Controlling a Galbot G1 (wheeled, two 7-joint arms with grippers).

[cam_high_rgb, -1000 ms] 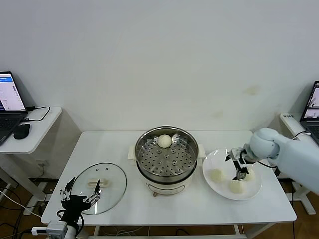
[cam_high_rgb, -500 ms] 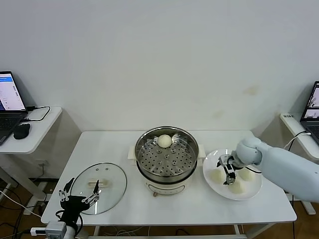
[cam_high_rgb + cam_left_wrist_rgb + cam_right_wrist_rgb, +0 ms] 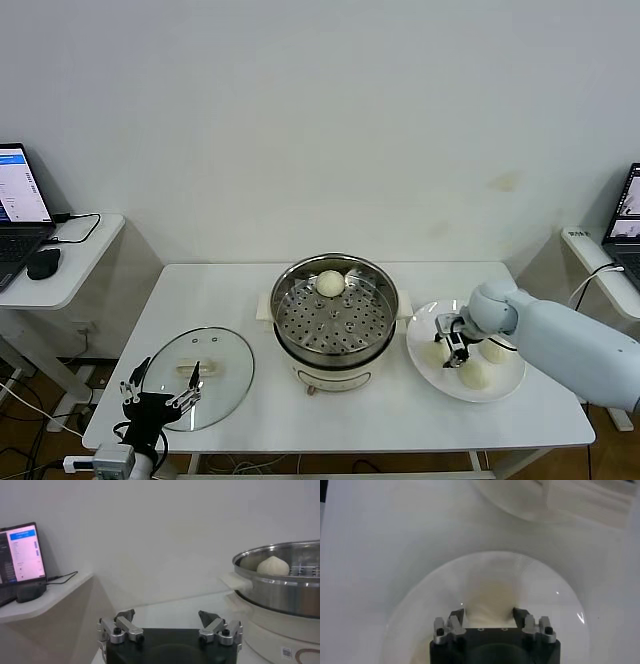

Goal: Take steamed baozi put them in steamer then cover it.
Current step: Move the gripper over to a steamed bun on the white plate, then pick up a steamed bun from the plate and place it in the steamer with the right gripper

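Your right claw [image 3: 447,349] sits low over the plate [image 3: 500,388], fingers spread around a baozi [image 3: 492,600] — not clamped; left claw [image 3: 169,630] idles open beside the cover [image 3: 200,375].

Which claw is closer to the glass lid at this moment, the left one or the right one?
Left. The left claw hangs at the table's front edge, right beside the glass lid. The right claw is over the white plate, beyond the steamer.
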